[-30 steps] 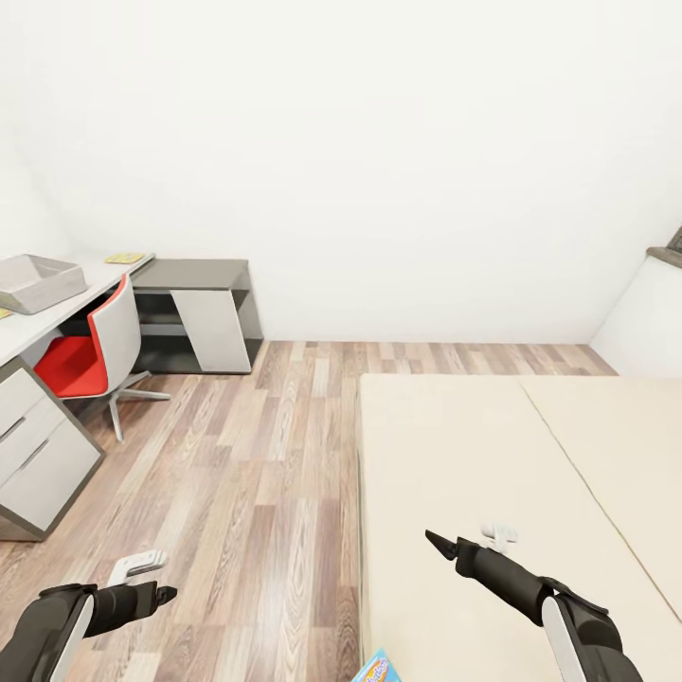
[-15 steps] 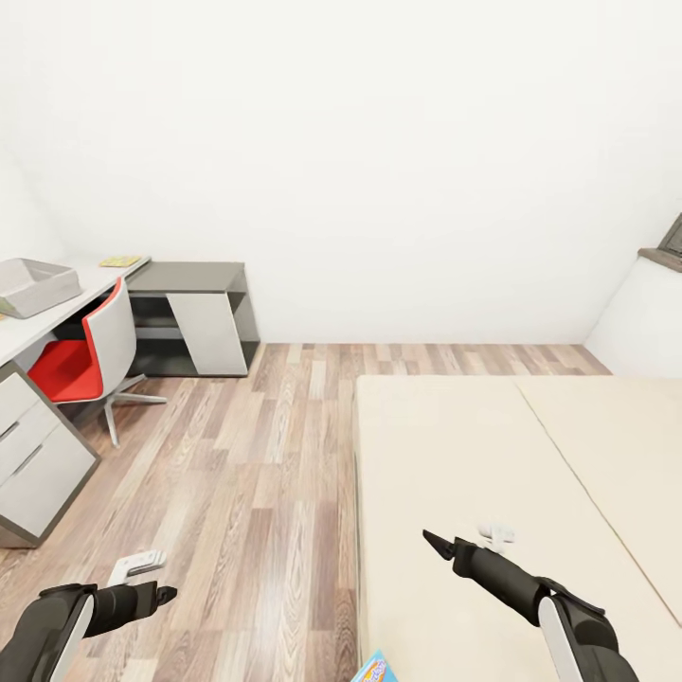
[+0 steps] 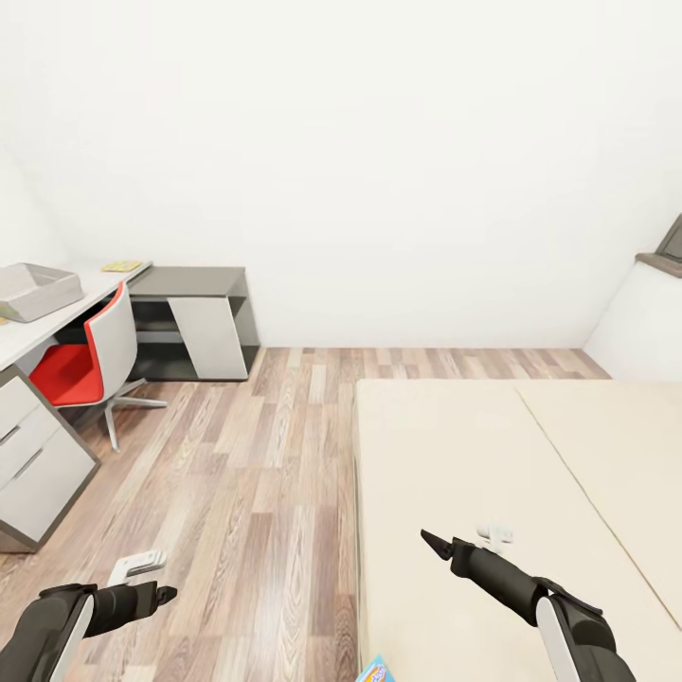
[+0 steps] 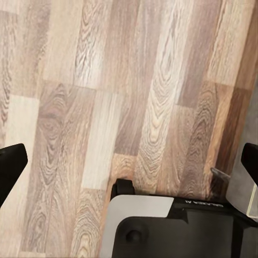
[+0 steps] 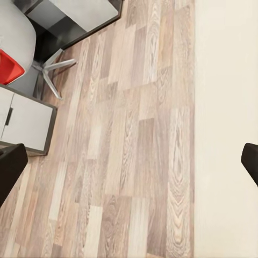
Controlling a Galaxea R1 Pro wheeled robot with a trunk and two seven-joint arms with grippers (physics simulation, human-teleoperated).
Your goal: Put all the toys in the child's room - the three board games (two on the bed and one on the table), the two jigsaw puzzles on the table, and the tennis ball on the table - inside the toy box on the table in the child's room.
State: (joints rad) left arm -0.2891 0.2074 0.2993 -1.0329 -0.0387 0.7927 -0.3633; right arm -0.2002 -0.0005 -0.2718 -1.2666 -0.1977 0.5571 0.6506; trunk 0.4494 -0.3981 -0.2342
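The light grey toy box (image 3: 33, 289) stands on the pale table (image 3: 66, 313) at the far left, with a flat yellow-green item (image 3: 121, 266) at the table's far end; I cannot tell what it is. The beige bed (image 3: 455, 474) lies at the right. A blue board game's corner (image 3: 377, 671) pokes in at the bottom edge, on the bed's near left edge. My left gripper (image 3: 167, 594) hangs open over the wood floor (image 4: 134, 80). Over the bed's left part my right gripper (image 3: 431, 542) is open and empty, its fingers (image 5: 11, 164) wide apart.
A red and grey swivel chair (image 3: 90, 360) sits at the table, next to a drawer unit (image 3: 33, 455). A dark grey cabinet (image 3: 194, 282) stands against the back wall. Wood floor (image 3: 256, 474) runs between the table and the bed.
The whole picture has shifted a little, with the table sliding left and the blue box lower, so the camera has moved. Both arms hold the same pose.
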